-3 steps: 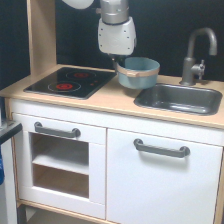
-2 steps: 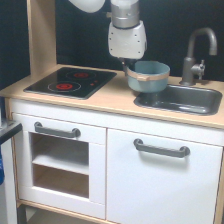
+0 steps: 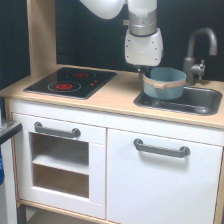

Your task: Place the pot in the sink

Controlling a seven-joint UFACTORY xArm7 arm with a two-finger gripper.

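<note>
- Pot point(image 3: 165, 83): dull blue-grey, tan band under rim.
- Sink point(image 3: 200, 102): dark grey all through.
- Tap point(image 3: 199, 52): dark grey, same tone as sink.
- Counter point(image 3: 112, 97): light wood; post point(image 3: 41, 35) at the exterior view's left same wood.
- Hob point(image 3: 70, 83): black, red rings on it.
- Arm point(image 3: 142, 30): white shell, grey band partway down.
- Cabinet point(image 3: 150, 180): white fronts; handles point(image 3: 161, 148) grey.
- Open shelf recess point(image 3: 60, 167): dark, brownish inside, white shelf across it.
- Back wall point(image 3: 85, 35): very dark, near black.
</note>
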